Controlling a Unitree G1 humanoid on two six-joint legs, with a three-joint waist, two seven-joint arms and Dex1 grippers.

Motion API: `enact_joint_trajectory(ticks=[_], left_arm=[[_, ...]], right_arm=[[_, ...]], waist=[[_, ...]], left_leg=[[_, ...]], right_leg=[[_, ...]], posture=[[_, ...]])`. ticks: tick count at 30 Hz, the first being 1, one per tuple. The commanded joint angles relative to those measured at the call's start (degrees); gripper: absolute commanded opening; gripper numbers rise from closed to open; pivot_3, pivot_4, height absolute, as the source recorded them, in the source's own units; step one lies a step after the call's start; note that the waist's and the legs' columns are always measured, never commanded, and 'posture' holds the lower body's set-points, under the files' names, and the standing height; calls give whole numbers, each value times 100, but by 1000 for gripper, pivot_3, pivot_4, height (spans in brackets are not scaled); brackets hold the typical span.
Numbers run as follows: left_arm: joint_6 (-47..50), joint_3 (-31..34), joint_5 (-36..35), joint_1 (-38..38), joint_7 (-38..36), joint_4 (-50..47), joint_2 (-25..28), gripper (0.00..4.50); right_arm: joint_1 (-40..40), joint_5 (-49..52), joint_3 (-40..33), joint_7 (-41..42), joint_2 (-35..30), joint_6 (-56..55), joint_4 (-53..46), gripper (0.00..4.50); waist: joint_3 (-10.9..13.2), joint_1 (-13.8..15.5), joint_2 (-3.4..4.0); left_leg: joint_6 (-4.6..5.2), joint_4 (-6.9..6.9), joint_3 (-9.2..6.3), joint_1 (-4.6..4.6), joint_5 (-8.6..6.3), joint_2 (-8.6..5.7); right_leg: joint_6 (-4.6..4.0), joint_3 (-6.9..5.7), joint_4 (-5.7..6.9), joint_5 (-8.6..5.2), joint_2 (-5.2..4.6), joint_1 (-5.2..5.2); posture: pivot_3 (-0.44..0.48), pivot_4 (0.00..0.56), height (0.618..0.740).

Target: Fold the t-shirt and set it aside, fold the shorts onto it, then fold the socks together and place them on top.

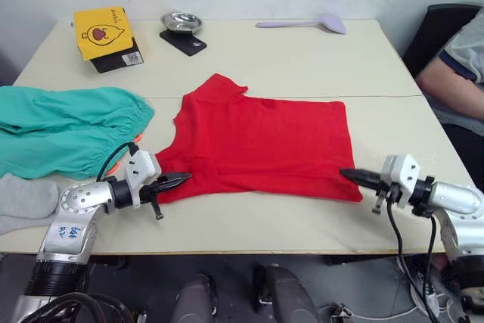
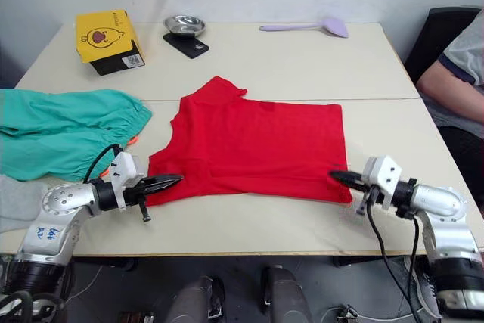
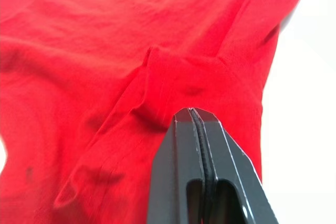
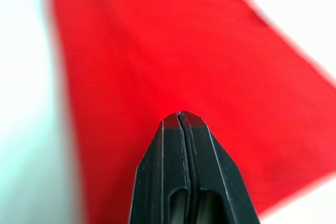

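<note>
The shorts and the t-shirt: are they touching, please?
Apart. The left eye view shows bare table between the shorts and the t-shirt.

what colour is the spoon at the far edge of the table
Pale lilac purple; the spoon shows best in the left eye view.

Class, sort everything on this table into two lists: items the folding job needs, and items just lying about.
Needed: bright red cloth t-shirt; teal-green cloth shorts; light grey knit socks.

Lying about: yellow cardboard box; small metal bowl; black flat card; lilac plastic spoon.
</note>
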Motion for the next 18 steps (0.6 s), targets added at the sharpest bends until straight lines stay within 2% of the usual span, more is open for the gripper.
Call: enact_joint_trajectory(ticks=[1,4,8,14,18], left_arm=[[164,-30,212,44,283,-121,-5,17],[379,-86,458,71,600,58,-41,17],[501,-78,586,180,672,124,69,17],[232,123,467,363,549,184,164,17],[-225,465,34,428,201,26,101,17]], right_arm=[[83,-413,114,-282,0,-7,-164,0],[15,-687,100,-695,115,-86,132,0],[-201,-781,-43,-895,10,-187,670,0],[-499,-689,-285,-809,-212,-378,1415,0],[-511,-261,-475,-437,-200,-288,1262,0]], waist=[[0,0,0],[-1,-18,-1],[-8,-11,-2],[-20,-10,7],[-21,-28,5]], left_leg=[[2,0,0,0,0,-2],[1,-1,2,3,0,-2],[-1,-2,1,6,1,0],[0,-3,1,9,0,-1],[0,-6,2,8,0,1]], right_leg=[[2,0,0,1,-2,0],[2,1,0,1,-2,0],[1,1,0,1,0,1],[-2,1,0,-1,-2,4],[-3,1,0,-1,-1,1]], posture=[[0,150,740],[0,150,740],[0,150,740],[0,150,740],[0,150,740]])
